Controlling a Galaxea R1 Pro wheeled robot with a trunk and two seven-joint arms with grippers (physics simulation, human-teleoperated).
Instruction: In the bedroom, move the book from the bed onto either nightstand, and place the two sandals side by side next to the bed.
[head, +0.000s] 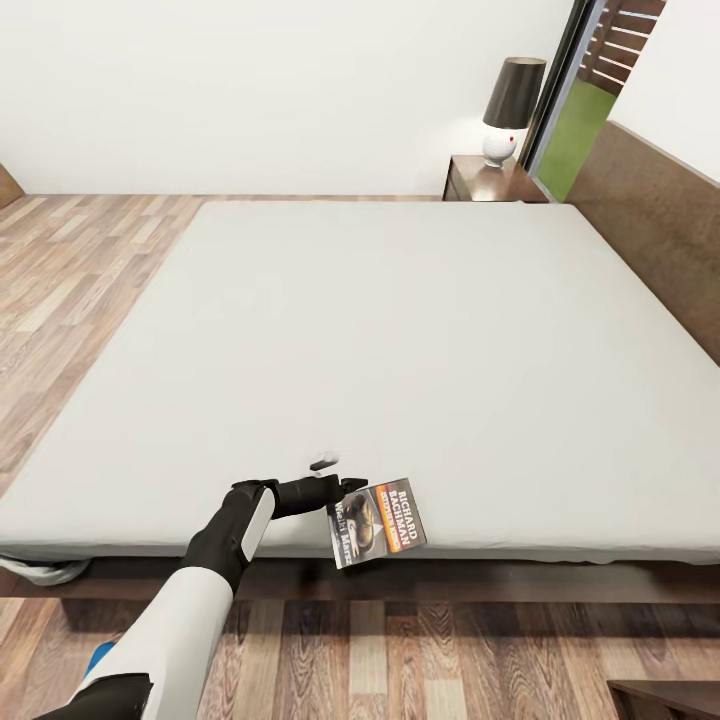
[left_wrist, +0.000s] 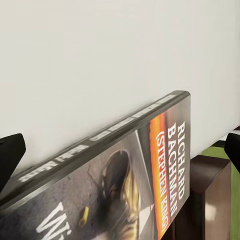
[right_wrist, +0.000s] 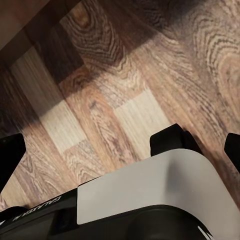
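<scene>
The book (head: 378, 522) rests tilted at the near edge of the bed (head: 400, 330), one corner hanging over the mattress rim. My left gripper (head: 340, 478) reaches it from the left. In the left wrist view the gripper (left_wrist: 120, 150) stands open, its black fingertips (left_wrist: 10, 155) far apart, and the book (left_wrist: 130, 190) sits close between them with spine and cover showing. A nightstand (head: 478, 182) stands beyond the far side of the bed. A small bright blue patch (head: 98, 657) on the floor by my left arm may be a sandal. My right gripper (right_wrist: 120, 150) hangs open over the floor.
A lamp (head: 510, 110) with a black shade sits on the far nightstand. The dark headboard (head: 660, 220) runs along the right. A dark brown furniture corner (head: 665, 698) shows at the lower right. Wood-plank floor (head: 90, 270) lies left of the bed.
</scene>
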